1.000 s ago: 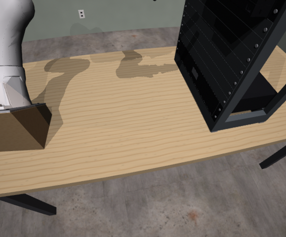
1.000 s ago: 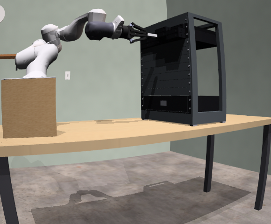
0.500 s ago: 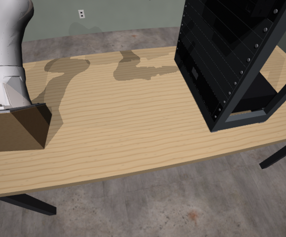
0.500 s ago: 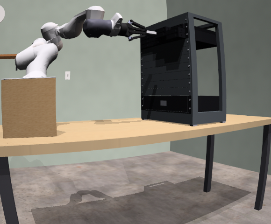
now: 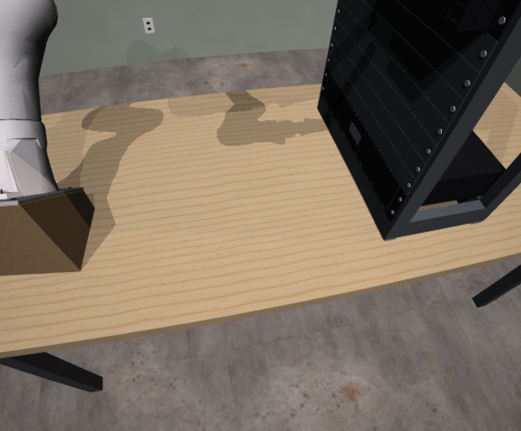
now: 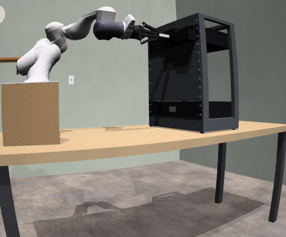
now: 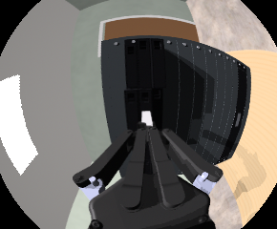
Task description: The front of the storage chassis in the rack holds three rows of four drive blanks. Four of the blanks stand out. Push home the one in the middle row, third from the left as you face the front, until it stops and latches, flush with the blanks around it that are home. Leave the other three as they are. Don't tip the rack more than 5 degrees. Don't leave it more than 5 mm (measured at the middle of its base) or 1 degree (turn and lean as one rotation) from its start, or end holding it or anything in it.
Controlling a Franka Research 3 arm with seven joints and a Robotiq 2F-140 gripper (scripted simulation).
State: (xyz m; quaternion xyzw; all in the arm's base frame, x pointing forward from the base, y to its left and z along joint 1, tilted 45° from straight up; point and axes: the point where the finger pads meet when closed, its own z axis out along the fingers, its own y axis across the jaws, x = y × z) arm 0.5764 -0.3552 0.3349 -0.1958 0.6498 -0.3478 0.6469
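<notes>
The black rack (image 6: 193,73) stands at the right end of the wooden table; it also shows in the top view (image 5: 419,111). The storage chassis (image 6: 175,35) sits near its top, its drive blanks dark and hard to tell apart. In the wrist view the rack front (image 7: 171,98) fills the middle, with blanks (image 7: 141,98) just ahead of the fingers. My gripper (image 6: 163,35) is shut and empty, fingers together, its tips at the upper front of the rack; it also shows in the wrist view (image 7: 148,118). I cannot tell whether the tips touch a blank.
A brown box (image 6: 30,113) carries the arm's base at the left end of the table. A lower unit with a grey label (image 6: 172,109) sits at the rack's bottom. The rack stands close to the table's right front edge.
</notes>
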